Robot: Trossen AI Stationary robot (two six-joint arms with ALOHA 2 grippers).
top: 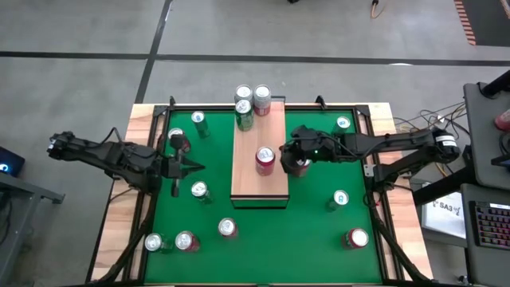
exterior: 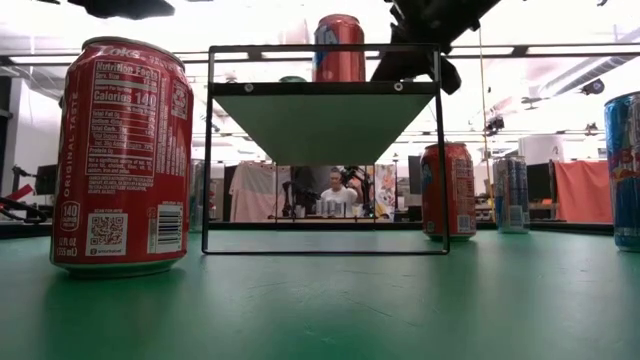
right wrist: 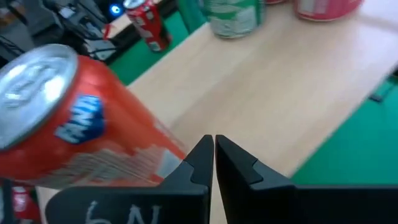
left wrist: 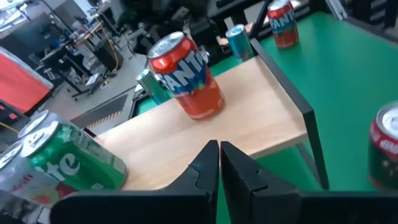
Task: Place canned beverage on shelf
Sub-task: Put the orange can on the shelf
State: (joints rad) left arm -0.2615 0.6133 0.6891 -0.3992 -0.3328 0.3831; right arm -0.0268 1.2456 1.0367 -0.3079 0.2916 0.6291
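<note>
The orange Fanta can (top: pixel 265 159) stands upright on the pale wooden shelf (top: pixel 259 185); the right pincer (top: pixel 293 159), pressed together and empty, is just beside it.

Shelf (top: pixel 259 191): one.
Orange soda can (top: pixel 264 159) at the shelf's middle: one.
Cans clustered at the shelf's far end (top: pixel 245 116): at least three; the exact count is unclear.
Cans standing on the green mat (top: pixel 227 228): ten.
Robot arms (top: pixel 119 157): two.
</note>
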